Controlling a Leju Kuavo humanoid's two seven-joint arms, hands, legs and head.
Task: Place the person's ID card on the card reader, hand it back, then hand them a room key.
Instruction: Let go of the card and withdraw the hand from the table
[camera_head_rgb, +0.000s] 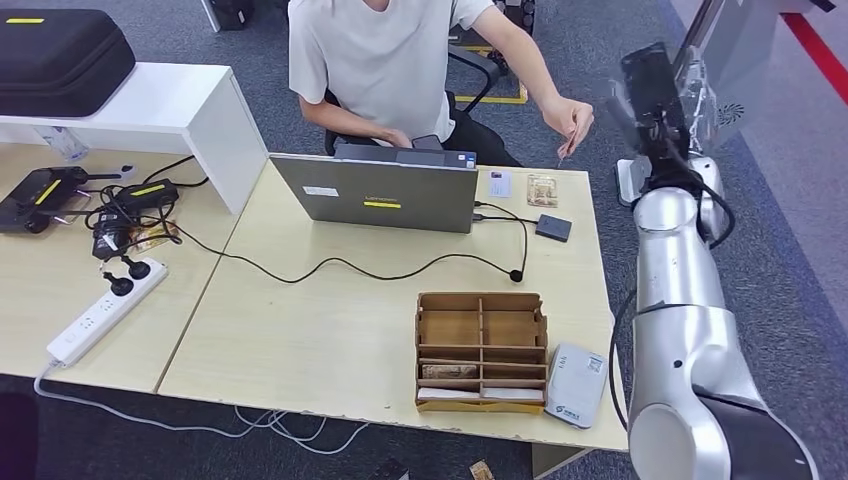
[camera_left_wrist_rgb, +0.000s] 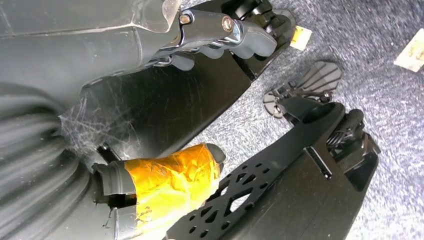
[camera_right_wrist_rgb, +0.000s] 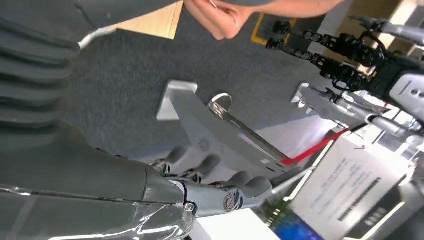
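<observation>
Head view shows the right hand (camera_head_rgb: 655, 95) raised off the far right corner of the bench (camera_head_rgb: 330, 330), dark and glossy above a smooth silver arm — and the person's hand (camera_head_rgb: 570, 120) reaches toward it from the left, pinching something thin that I take to be the room key (camera_head_rgb: 562, 152), hanging edge-down so its long axis runs roughly vertical. The key sits just beside the right hand, on its bench side; the right arm is plainly the nearer one. From the right wrist view the fingers (camera_right_wrist_rgb: 240, 187) look loosely spread with nothing between them. The left hand (camera_left_wrist_rgb: 215, 35) hangs low over grey carpet, fingers curled in, empty. The pale, rounded card reader (camera_head_rgb: 577, 385) lies at the near edge, beside a partitioned cardboard tray (camera_head_rgb: 480, 350).
</observation>
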